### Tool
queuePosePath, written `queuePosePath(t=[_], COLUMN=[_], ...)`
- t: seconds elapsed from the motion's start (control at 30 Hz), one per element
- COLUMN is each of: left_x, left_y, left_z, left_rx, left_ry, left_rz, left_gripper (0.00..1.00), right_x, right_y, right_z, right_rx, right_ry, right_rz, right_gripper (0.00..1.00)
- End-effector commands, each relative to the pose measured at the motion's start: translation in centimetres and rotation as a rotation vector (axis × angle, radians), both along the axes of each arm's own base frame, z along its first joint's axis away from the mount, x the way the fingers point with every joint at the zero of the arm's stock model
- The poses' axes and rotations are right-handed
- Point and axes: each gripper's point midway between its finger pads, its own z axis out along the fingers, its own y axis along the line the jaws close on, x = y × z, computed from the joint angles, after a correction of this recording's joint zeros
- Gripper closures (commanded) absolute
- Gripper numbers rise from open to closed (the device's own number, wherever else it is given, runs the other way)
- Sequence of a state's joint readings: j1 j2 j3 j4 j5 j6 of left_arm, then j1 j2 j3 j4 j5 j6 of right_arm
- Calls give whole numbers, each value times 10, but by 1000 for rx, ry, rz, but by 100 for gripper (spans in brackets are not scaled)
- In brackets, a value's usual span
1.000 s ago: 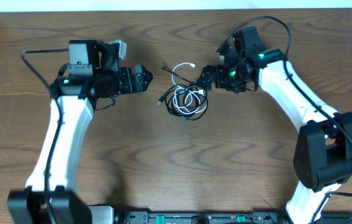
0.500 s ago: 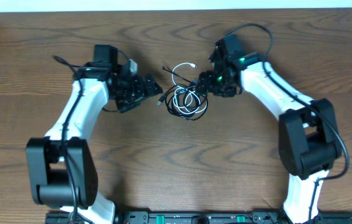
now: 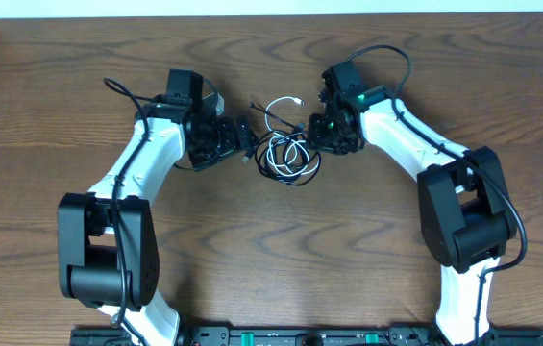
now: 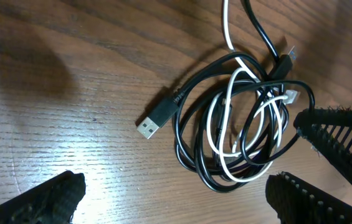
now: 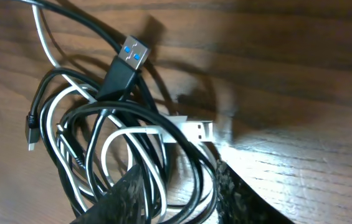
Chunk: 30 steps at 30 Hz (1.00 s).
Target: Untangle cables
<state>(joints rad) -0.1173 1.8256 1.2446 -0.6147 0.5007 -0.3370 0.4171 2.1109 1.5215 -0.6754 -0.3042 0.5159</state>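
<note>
A brown wood-grain surface (image 3: pixel 281 250) carries everything. The right tool (image 3: pixel 311 131) sits low at the right edge of the cables (image 3: pixel 288 157), its jaws narrowed. In the right wrist view its two fingers (image 5: pixel 132 196) straddle several black and white strands at the coil's lower edge, but whether they pinch them cannot be told. Just above those fingers lie a white plug (image 5: pixel 195 132) and a blue-tongued plug (image 5: pixel 126 61). The left tool (image 3: pixel 243 137) hovers at the coil's left side, jaws wide, holding nothing. Its wrist view shows its fingers (image 4: pixel 57 198) well apart, with a black plug (image 4: pixel 158 118) on the wood beyond them. The cables lie in one tangled coil between the two tools, loose ends trailing toward the far edge.
</note>
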Motion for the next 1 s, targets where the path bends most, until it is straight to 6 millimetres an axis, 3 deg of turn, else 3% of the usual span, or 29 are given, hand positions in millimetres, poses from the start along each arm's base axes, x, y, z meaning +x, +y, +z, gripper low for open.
queuePosePath(t=[0.0, 0.07, 0.2, 0.47, 0.6, 0.67, 0.77, 0.87, 0.97], left_x=[3, 5, 8, 7, 7, 7, 7, 7, 7], left_y=[-3, -5, -7, -7, -7, -7, -7, -7, -7], left_z=[-5, -5, -4, -5, -5, -5, -5, -5, -5], left_rx=[22, 20, 19, 18, 15, 15, 15, 14, 13], left_ry=[-4, -18, -29, -28, -21, -21, -21, -21, -17], left_rz=[-8, -13, -15, -17, -3, -3, -4, -4, 4], left_gripper=[2, 2, 2, 2, 2, 2, 2, 2, 2], right_x=[-2, -1, -1, -2, -2, 3, 7, 11, 17], right_y=[9, 6, 5, 3, 3, 5, 9, 20, 30], right_z=[-6, -8, -9, -11, -12, -10, -7, 12, 45], right_rx=[-22, -55, -76, -83, -84, -73, -44, 70, 210], right_ry=[-2, -12, -19, -15, -16, -38, -51, -42, -50], right_rz=[13, -5, -12, -13, -14, -15, -13, 3, 27], right_gripper=[67, 66, 79, 74, 85, 97, 99, 99, 99])
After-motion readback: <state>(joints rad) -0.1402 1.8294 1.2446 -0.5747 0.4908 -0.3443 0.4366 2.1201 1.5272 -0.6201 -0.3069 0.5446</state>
